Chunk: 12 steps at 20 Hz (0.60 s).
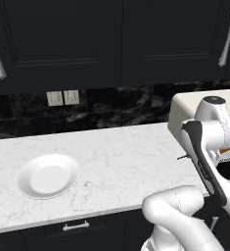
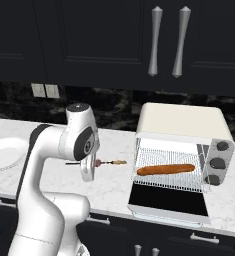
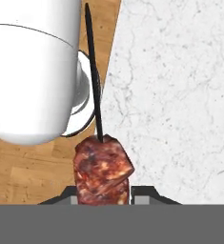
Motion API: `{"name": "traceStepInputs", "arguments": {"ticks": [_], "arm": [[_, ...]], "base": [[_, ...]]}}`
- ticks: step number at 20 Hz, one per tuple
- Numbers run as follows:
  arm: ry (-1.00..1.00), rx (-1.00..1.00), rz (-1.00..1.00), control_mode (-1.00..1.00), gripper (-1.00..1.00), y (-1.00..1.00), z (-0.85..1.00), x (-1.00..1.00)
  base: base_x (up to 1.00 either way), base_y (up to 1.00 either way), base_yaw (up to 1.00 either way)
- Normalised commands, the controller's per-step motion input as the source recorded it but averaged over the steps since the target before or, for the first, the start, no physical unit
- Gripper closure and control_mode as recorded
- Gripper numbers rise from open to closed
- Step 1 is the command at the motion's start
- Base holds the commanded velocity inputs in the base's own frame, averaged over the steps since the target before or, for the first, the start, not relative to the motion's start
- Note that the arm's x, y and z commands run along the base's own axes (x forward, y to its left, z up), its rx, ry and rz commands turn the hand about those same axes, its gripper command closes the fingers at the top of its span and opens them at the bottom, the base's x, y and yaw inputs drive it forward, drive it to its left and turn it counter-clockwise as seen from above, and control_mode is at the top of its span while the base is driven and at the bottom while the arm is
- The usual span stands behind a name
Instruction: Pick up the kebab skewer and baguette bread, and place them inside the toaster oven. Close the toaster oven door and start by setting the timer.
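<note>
My gripper [image 3: 104, 194] is shut on the kebab skewer [image 3: 103, 169]. Its reddish-brown meat chunks sit between the fingertips [image 3: 143, 192] and its dark stick runs up the hand view. In the right base view the kebab skewer [image 2: 109, 162] hangs level above the counter, orange tip toward the toaster oven [image 2: 181, 150], a short way left of it. The baguette bread [image 2: 165, 169] lies on the wire rack inside. The toaster oven door [image 2: 169, 201] is folded down open. In the left base view the skewer's stick [image 1: 182, 157] pokes out left of my arm, which hides most of the toaster oven [image 1: 195, 105].
A white plate [image 1: 48, 175] lies on the marble counter [image 1: 121, 157] at the left, also seen as the plate [image 2: 1, 152] behind my arm. Three grey knobs [image 2: 217, 162] line the oven's right side. Dark cabinets hang above.
</note>
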Motion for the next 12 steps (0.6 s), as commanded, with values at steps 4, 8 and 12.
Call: {"name": "traceStepInputs", "arguments": {"ticks": [4, 8, 12], "arm": [[-0.06, 0.00, 0.00, -1.00, 1.00, -1.00, 0.11, 0.00], [-0.08, 0.01, 0.02, -1.00, 1.00, -1.00, 0.02, 0.00], [-0.07, 0.00, 0.08, -1.00, 1.00, -1.00, 0.00, 0.00]], "base": [[0.00, 0.00, 0.00], [0.00, 0.00, 0.00], [0.00, 0.00, 0.00]]}}
